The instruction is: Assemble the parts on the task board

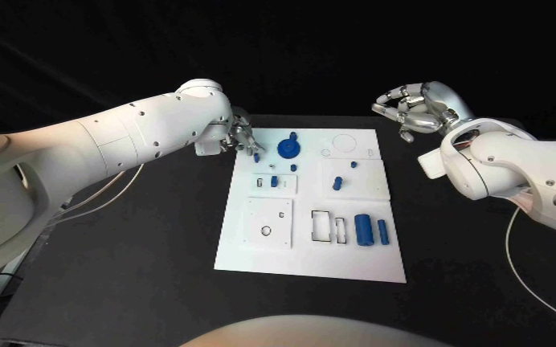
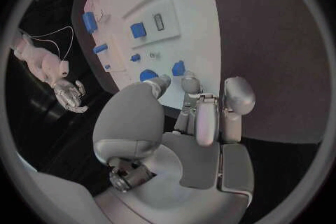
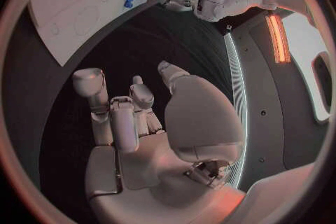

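The white task board lies in the middle of the table. My left hand hangs over its far left corner, its fingertips right at a small blue piece; whether they pinch it I cannot tell. Beside it a round blue part sits on the board. More blue parts stand mid-board, and two blue cylinders lie near the front right. My right hand floats off the board's far right corner, fingers loosely bent and apart, holding nothing.
The board carries a square cut-out plate, rectangular slots and faint round outlines. Black tabletop surrounds it on all sides. A cable trails along the right arm.
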Tool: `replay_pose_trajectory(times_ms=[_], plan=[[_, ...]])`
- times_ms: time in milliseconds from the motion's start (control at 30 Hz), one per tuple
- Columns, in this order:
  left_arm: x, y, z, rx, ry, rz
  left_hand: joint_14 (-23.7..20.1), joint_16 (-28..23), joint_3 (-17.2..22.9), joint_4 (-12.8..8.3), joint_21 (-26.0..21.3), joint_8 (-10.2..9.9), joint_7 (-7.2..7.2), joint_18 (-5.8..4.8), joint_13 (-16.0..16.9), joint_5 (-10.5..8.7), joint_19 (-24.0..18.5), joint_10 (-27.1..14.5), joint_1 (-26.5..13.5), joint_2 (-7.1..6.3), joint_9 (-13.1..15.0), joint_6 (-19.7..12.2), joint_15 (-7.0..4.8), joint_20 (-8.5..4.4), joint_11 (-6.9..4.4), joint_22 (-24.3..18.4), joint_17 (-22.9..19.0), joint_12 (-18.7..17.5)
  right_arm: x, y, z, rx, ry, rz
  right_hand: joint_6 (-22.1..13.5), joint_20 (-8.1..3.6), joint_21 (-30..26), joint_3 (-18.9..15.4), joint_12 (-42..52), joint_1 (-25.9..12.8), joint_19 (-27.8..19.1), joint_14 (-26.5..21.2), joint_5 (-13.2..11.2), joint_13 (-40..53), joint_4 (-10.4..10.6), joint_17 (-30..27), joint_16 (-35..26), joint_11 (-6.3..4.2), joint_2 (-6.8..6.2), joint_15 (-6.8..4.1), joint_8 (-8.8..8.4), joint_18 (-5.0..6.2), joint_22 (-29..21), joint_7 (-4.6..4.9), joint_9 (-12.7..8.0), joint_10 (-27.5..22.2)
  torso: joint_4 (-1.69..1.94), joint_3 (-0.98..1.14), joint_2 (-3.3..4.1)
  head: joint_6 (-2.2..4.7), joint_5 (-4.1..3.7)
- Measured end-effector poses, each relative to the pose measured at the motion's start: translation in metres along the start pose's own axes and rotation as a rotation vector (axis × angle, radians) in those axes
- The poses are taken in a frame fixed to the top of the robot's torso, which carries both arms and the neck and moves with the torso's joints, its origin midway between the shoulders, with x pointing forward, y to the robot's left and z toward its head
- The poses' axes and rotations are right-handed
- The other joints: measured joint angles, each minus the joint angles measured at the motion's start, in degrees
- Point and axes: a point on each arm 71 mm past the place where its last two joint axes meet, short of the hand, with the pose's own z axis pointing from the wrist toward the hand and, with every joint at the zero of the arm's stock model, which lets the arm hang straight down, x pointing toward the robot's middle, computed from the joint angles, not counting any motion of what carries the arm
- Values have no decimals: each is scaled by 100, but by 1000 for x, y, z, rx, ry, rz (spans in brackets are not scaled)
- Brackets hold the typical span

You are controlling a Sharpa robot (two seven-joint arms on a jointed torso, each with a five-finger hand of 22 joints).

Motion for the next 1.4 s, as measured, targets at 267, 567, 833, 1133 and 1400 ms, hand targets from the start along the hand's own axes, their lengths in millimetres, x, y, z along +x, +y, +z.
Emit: replay_pose_trajectory(times_ms=[267, 567, 833, 1133, 1400], plan=[[1, -1, 0, 3, 10, 0, 0, 0, 72, 23, 0, 20, -20, 0, 7, 0, 0, 14, 47, 47, -7, 20, 0, 0, -13, 0, 0, 0, 0, 0, 0, 0, 0, 1, 0, 0, 0, 0, 0, 0, 0, 0, 0, 0, 0, 0, 0, 0, 0, 0, 0, 0, 0, 0, 0, 0, -1, 1, 1, -4, 2], [3, -1, 1, 5, 20, -3, 0, 0, 90, 7, 0, 20, -20, 0, 11, 0, 0, 23, 47, 47, -7, 20, 0, 0, -22, 6, 0, 0, 1, 0, 0, 0, 1, 1, 0, 0, 0, 0, 0, 24, 0, 0, 0, 6, 0, 0, 0, 0, 24, 0, 0, 0, 0, 0, -1, 0, -3, 2, 3, -9, -2], [3, 1, 3, 2, 29, -10, -21, 0, 374, -42, 0, 51, -20, 0, 1, 0, 0, 23, 333, 134, -44, 20, -21, 0, -22, 10, 3, 0, 1, 0, 0, 0, 1, 1, 0, 0, 0, 0, 0, 39, 0, 0, 0, 10, 0, -1, 0, 0, 39, 0, 0, 0, 1, 0, -1, 0, -3, 2, 3, -21, -7], [3, 1, 4, 5, 39, -22, -7, 0, 787, -242, 0, 119, -41, 0, -14, -1, 0, 14, 606, 138, -76, -3, -35, 0, -55, 18, 4, 0, 1, 0, 0, 0, 0, 1, 0, 0, -18, 0, 0, 39, 0, 0, 0, 12, 0, -1, 0, 0, 38, 0, 0, 0, 1, 0, -1, 0, -2, 2, 3, -31, -12], [4, 2, 4, 15, 56, -60, 1, 0, 1304, -403, 25, 468, -51, 0, -19, 22, 10, 96, 867, 52, -81, -97, -85, -35, -92, 110, 4, 0, 1, 0, 0, 0, -3, 0, 0, 0, -21, 0, 0, 38, 0, 0, 0, 5, 32, -1, 0, 0, 38, 0, 22, 0, -18, 0, -2, 0, -2, 1, -1, -40, -13]])
